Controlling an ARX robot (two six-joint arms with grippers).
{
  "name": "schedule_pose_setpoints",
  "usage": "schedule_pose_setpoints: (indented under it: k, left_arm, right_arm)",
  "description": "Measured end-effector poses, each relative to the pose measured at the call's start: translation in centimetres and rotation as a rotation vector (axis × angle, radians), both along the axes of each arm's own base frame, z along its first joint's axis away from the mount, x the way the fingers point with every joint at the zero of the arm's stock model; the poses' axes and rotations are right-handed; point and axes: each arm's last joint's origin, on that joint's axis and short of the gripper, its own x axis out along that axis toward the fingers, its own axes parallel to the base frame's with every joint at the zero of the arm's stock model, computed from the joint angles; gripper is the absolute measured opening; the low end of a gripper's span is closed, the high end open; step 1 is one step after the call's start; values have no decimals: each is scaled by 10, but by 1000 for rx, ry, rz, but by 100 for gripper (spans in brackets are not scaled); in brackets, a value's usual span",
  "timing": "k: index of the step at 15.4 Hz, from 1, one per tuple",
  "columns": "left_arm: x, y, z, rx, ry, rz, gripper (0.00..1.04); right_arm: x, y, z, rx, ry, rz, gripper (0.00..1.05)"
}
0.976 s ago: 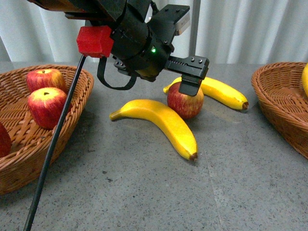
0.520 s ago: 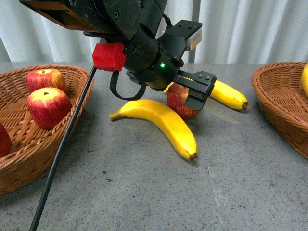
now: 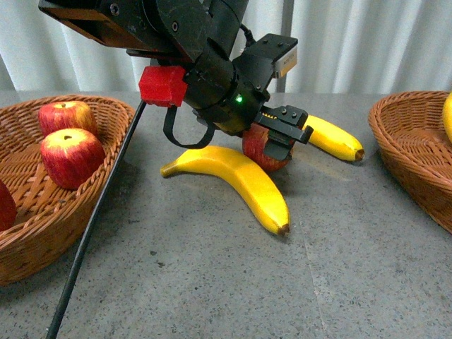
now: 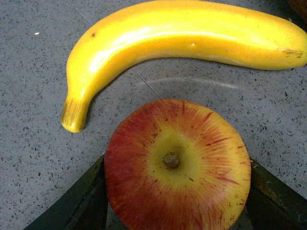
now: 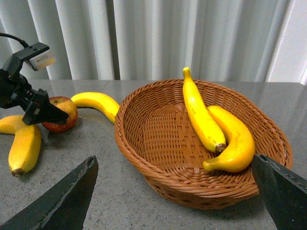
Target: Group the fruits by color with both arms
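Left gripper (image 3: 272, 145) sits at a slant over the loose apple (image 4: 177, 167), one finger on either side at its widest part. I can't tell if the pads bite, since the apple's bulge hides them. Centred on the stem like this, it looks to me like a squeeze-and-lift bound for the apple basket (image 3: 106, 134), well left of the apple. Front banana (image 3: 240, 176) lies just before the apple, rear banana (image 3: 332, 138) just behind. Right gripper (image 5: 172, 160) gapes empty, well right of the apple, facing the banana basket (image 5: 144, 158); parked clear, I'd guess. White tag (image 5: 41, 60) on the left arm is unreadable, and I see no other text.
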Motion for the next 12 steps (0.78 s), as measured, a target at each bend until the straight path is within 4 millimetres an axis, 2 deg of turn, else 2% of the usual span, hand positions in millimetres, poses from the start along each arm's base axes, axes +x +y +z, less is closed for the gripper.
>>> schedule_pose_setpoints:
  k: [3, 4, 6, 7, 9, 10, 12]
  left_arm:
    - [-2, -2, 4, 7, -18, 5, 70]
    - [-6, -2, 12, 0, -41, 6, 69]
    - [-22, 3, 46, -24, -123, 20, 69]
    - [-34, 10, 74, -53, -191, 46, 69]
    - [-56, 32, 114, -120, -275, 126, 69]
    - [-66, 53, 127, -138, -293, 206, 69]
    - [-82, 90, 130, -159, -284, 367, 69]
  right_arm:
    - [0, 0, 0, 0, 0, 0, 98]
    - [0, 0, 0, 0, 0, 0, 98]
    - [0, 0, 0, 0, 0, 0, 98]
    - [0, 0, 0, 0, 0, 0, 98]
    - [0, 0, 0, 0, 0, 0, 98]
    - [0, 0, 0, 0, 0, 0, 98]
    - [0, 0, 0, 0, 0, 0, 98]
